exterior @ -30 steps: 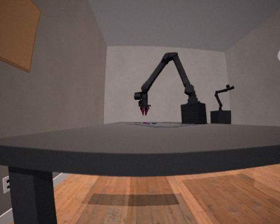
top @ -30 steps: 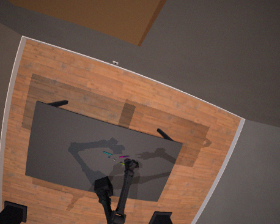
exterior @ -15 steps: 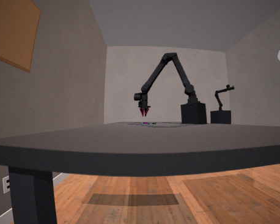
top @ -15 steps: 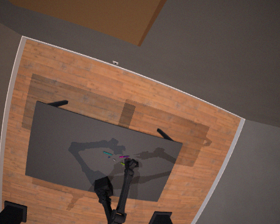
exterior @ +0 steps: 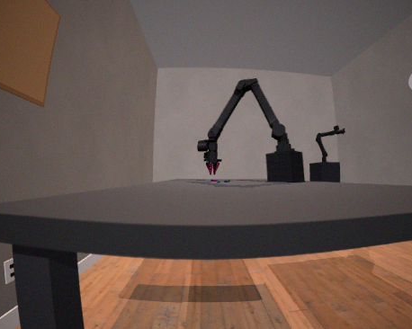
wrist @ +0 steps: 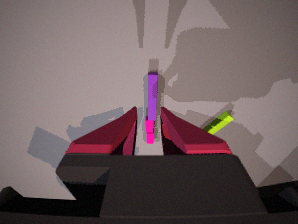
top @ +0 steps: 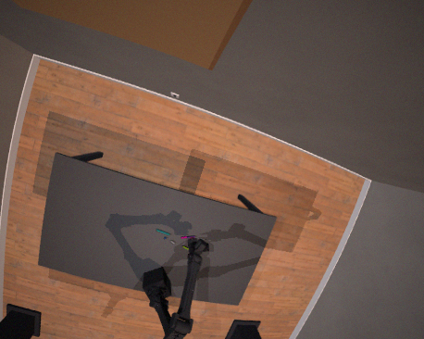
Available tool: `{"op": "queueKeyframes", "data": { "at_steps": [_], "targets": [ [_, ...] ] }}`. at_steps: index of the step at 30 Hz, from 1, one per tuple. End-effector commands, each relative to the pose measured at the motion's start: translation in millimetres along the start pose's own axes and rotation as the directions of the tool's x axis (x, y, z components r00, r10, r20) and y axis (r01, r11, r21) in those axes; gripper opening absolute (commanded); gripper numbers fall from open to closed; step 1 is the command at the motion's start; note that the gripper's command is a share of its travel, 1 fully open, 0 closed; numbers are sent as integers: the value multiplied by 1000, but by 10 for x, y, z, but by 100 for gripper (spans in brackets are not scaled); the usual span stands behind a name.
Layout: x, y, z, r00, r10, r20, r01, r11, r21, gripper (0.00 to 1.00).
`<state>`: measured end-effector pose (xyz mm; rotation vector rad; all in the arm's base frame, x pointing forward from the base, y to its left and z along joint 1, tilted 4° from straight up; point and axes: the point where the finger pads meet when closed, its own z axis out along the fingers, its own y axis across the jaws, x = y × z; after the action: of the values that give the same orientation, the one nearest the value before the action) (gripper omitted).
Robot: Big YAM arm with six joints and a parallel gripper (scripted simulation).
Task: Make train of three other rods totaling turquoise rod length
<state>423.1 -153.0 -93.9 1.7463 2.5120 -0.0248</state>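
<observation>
My gripper (wrist: 148, 112) points straight down, its two red fingers drawn in to a narrow slot. They flank the short magenta rod (wrist: 150, 132), but a sliver of grey table (top: 79, 208) shows on each side, so I judge it grips nothing. From the side view I cannot tell whether the fingertips reach the table.

The magenta rod lies flat, lengthwise along the slot, so the fingers would meet its long sides. At 12 o'clock, the purple rod (wrist: 152, 95) continues the same line, touching end to end or nearly so. Those two total eight, and no rod here completes that, so I judge one must move away.

The lime rod (wrist: 219, 123) lies tilted at 3 o'clock. In the top view, the grey rod (top: 173, 242), blue rod (top: 165, 237) and turquoise rod (top: 162, 231) lie toward 10 o'clock.
</observation>
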Motion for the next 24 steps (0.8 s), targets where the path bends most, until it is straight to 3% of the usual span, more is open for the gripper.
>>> {"op": "queueKeyframes", "data": {
  "at_steps": [1,24],
  "targets": [
    [4,43,113,1000,7,3,-7,1000,1,24],
    [-17,69,223,1000,8,5,-8,1000,-2,24]
  ]
}}
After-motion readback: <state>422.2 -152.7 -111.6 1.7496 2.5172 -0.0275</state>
